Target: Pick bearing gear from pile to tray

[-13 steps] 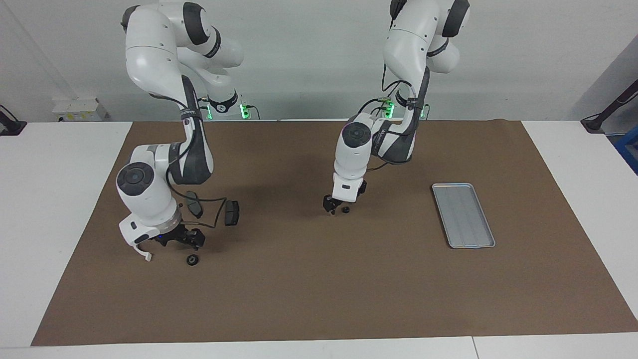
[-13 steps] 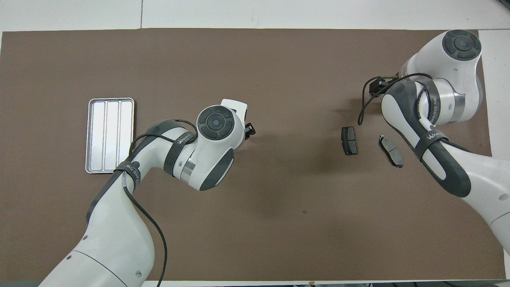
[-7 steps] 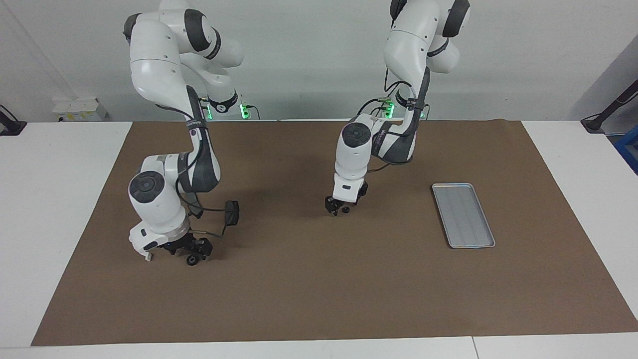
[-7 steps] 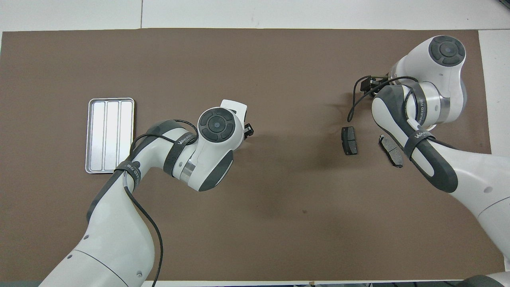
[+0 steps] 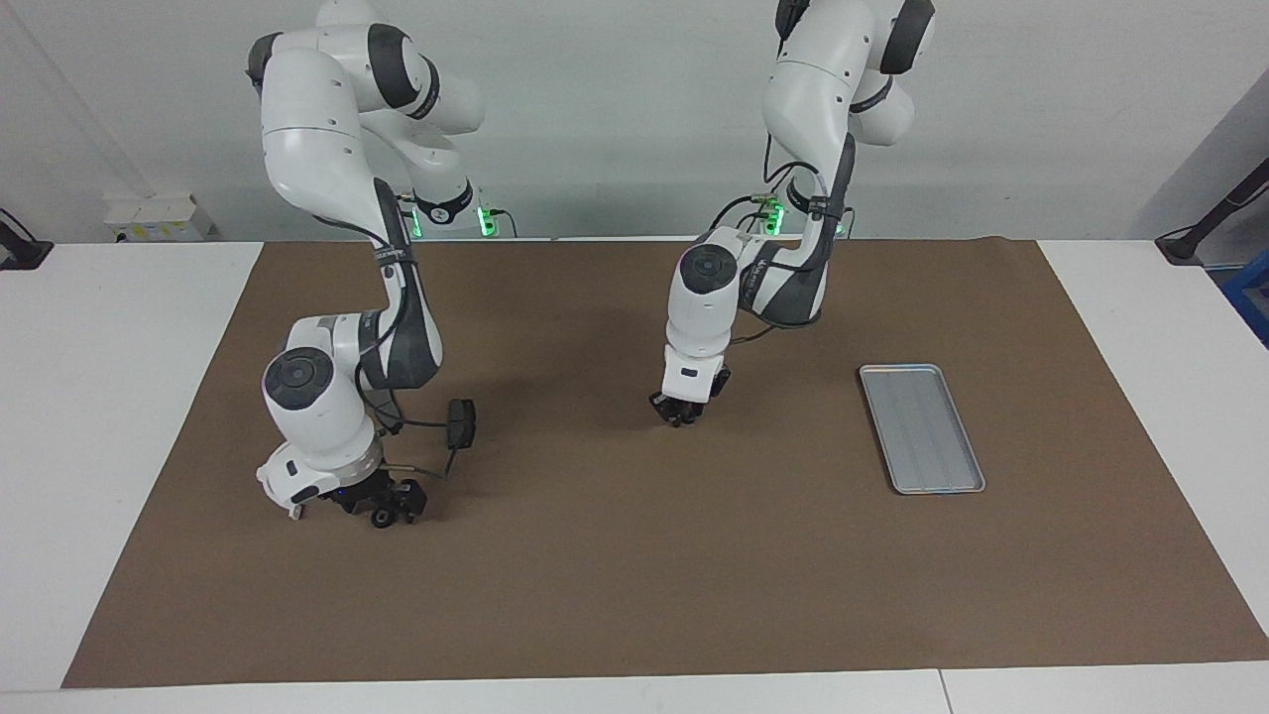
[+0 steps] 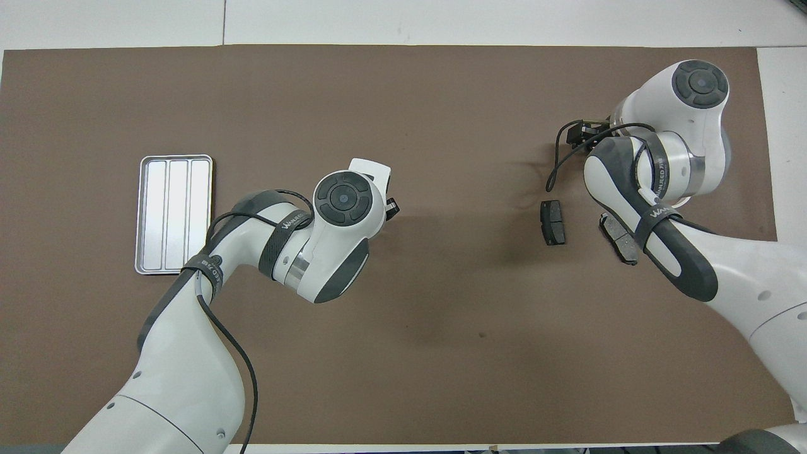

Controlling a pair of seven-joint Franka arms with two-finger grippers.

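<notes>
Brown mat (image 5: 634,585) covers most of the white worktop (image 5: 119,397).

Left end effector (image 5: 681,416) is down at the mat near mid-table, well apart from the tray. Its tips are a dark clump against the mat. I cannot tell whether it is closed or whether it has hold of anything.

Right end effector (image 5: 382,504) is low at the right arm's end of the table and spread wide. Small black round bearing gear (image 5: 381,518) sits on the mat, seemingly between its fingers (image 5: 411,501), not lifted. Contact is unclear at this range.

Dark grey rectangular brake pad (image 5: 461,421) lies flat on the mat, nearer to the robots than that gear. Second dark grey brake pad (image 6: 621,243) lies beside it toward the right arm's end, partly covered by the right arm in the overhead view.

Flat silver-grey rectangular metal tray (image 5: 897,369) with rounded corners and lengthwise ribs lies at the left arm's end of the table, well apart from the pads and the gear.
</notes>
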